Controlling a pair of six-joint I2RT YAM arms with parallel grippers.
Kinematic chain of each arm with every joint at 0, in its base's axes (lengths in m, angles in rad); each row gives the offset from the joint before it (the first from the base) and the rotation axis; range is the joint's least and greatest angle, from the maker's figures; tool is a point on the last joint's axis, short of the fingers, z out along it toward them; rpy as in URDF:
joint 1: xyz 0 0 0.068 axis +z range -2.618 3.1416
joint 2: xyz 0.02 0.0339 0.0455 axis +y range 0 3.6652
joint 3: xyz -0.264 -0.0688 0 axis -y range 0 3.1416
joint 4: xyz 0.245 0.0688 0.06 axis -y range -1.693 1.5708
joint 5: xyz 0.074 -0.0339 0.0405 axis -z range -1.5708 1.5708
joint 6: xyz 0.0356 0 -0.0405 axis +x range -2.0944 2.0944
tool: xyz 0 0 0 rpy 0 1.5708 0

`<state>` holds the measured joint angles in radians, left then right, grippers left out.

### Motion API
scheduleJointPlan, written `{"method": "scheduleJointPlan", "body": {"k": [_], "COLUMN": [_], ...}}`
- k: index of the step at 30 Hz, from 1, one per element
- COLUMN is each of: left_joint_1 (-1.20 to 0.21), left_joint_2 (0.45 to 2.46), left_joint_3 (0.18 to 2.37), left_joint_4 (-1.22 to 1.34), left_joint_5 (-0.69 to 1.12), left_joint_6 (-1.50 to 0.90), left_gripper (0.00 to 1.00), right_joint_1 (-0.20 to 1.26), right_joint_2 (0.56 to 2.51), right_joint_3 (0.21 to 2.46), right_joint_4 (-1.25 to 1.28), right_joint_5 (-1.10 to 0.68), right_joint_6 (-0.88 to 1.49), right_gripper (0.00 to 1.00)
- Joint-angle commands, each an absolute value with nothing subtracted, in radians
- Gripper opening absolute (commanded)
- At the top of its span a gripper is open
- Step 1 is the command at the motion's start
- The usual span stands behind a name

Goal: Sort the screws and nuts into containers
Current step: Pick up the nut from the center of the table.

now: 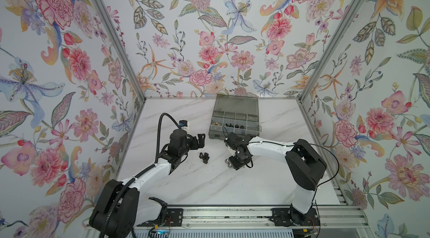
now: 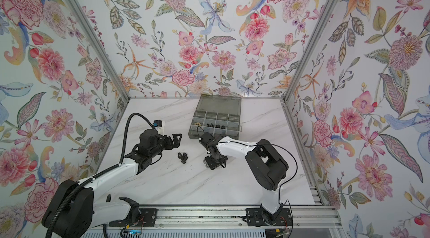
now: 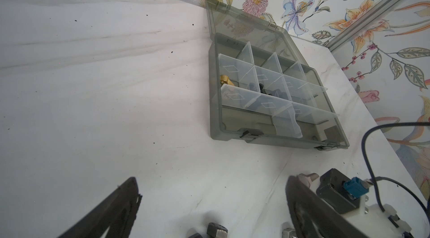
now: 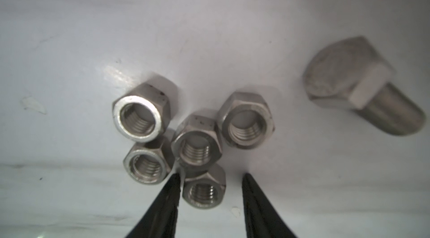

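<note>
White marble-patterned desk (image 1: 209, 185) inside a booth with floral walls. Beyond both tools, against the back wall, a smoky grey translucent plastic organiser box (image 1: 215, 135), lid open, split by thin dividers. Brass-coloured pieces (image 1: 217, 123) and small black pieces (image 1: 235, 125) already lying in neighbouring compartments.

Left tool (image 1: 201, 139) held over the desk, jaws wide apart and empty. Near its tips, a small heap of stubby black bolts (image 1: 204, 156).

Right tool (image 4: 211, 176) pointed down at the desk, jaws apart, not yet clamped on anything. Off to one side of its jaws and well clear, a silver hex-head bolt (image 4: 363, 88) lying on its side. Directly ahead of its tips, a tight cluster of five shiny silver hexagonal nuts (image 4: 196, 145), threaded holes facing up. Nearest nut (image 4: 204, 192) sitting between the jaws, pressed close against its neighbours.

Seemingly the step in hand: pinching that one nut. Advisable to:
- meet two opposite flats squarely;
- keep the tips low against the desk;
- close gently, so as not to nudge the neighbours or catch a second nut;
- lift straight up before heading for a free compartment.
</note>
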<state>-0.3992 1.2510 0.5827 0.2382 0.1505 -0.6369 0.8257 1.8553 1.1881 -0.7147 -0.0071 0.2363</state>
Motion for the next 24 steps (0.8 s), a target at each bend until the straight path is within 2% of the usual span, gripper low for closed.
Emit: {"method": "scheduleJointPlan", "body": {"k": [1,11,18,24], "left_joint_1": [-0.396,-0.395,-0.394,-0.395], "left_joint_2": [1.241,1.238,1.233,1.227], "left_joint_3": [0.571,0.568,0.560,0.564], "left_joint_4": [0.230,0.234,0.234,0.232], "left_joint_5": [0.145,0.147,0.146,0.145], "left_joint_6": [-0.641,-0.641,-0.641,-0.641], "left_gripper": [0.99,0.99,0.99,0.99], "right_joint_1": [0.837,0.843,0.836,0.749], "right_joint_2": [1.888,1.904,1.864,1.743], "right_joint_3": [1.203,1.205,1.194,1.205], "right_joint_4": [-0.724,-0.723,-0.722,-0.723], "right_joint_5": [-0.006,-0.006,0.002,-0.078], "right_joint_6": [0.247,0.252,0.253,0.219], "right_gripper": [0.44,0.37,0.18,0.11]}}
